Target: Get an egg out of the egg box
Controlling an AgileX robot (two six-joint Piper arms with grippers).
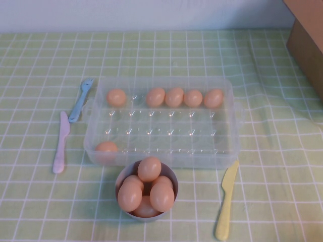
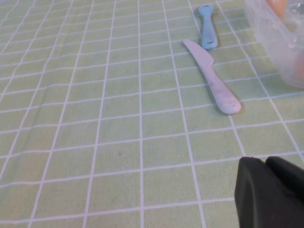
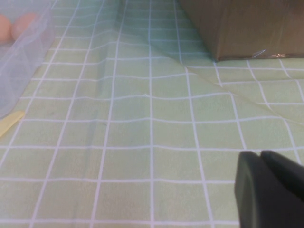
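High view shows me the egg box [image 1: 160, 122] in the middle of the worktop, with 6 eggs in it by my count. 5 sit along the row nearest the far edge, and 1 egg [image 1: 106, 147] sits alone in the near-left dimple, closest to my side; that is the one I judge easiest to reach. All the other dimples look bare.

Just in front of the box, toward the near edge, a small grey bowl [image 1: 173, 177] is heaped with about 5 more eggs, the top one riding above the rim. Toward the left edge lie a pink knife [image 1: 61, 142] and a blue fork [image 1: 80, 100], and near the right front a yellow knife [image 1: 226, 199]. A cardboard box [image 1: 308, 43] fills the far-right corner.

The left gripper [image 2: 270, 192] hovers low over bare cloth on the left side, apart from the pink knife. It is clenched. The right gripper [image 3: 270, 190] sits low over cloth on the right side, short of the cardboard box, and it is clenched too. Neither arm shows in the high view.

My worries: the clear wall is hard to judge, so a finger could clip it and shove the light box. A reach over the bowl could topple that heap. A hard pinch could crack the shell.
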